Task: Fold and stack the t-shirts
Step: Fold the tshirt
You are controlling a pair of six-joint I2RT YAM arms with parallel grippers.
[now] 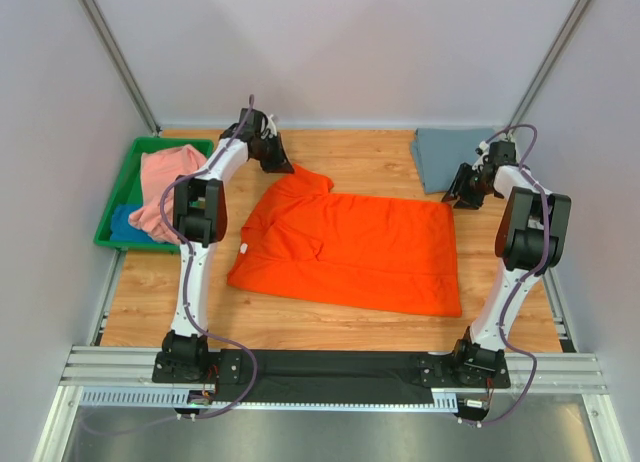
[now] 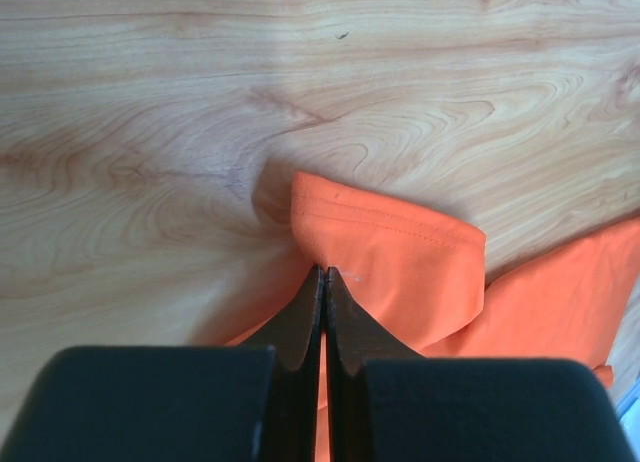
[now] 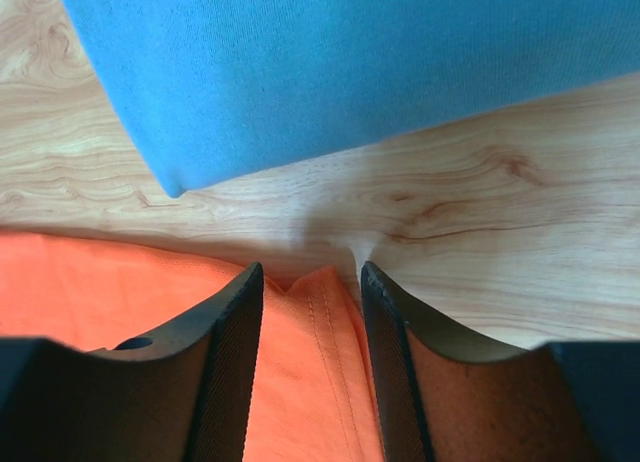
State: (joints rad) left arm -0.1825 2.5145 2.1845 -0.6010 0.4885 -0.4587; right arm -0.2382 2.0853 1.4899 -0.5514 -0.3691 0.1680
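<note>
The orange t-shirt (image 1: 350,247) lies spread flat on the wooden table. My left gripper (image 1: 278,164) is at its far left sleeve. In the left wrist view the gripper (image 2: 325,273) is shut on the hemmed sleeve of the orange t-shirt (image 2: 400,267). My right gripper (image 1: 462,196) is at the shirt's far right corner. In the right wrist view it (image 3: 312,277) is open, with the hem corner of the orange t-shirt (image 3: 300,372) lying between the fingers. The slate grey-blue t-shirt (image 1: 447,154) lies folded at the back right, just beyond that corner; it also shows in the right wrist view (image 3: 350,62).
A green tray (image 1: 118,194) stands at the left edge of the table. It holds the salmon pink t-shirt (image 1: 165,187) crumpled over the blue t-shirt (image 1: 125,222). Bare wood (image 1: 360,152) lies behind the orange shirt.
</note>
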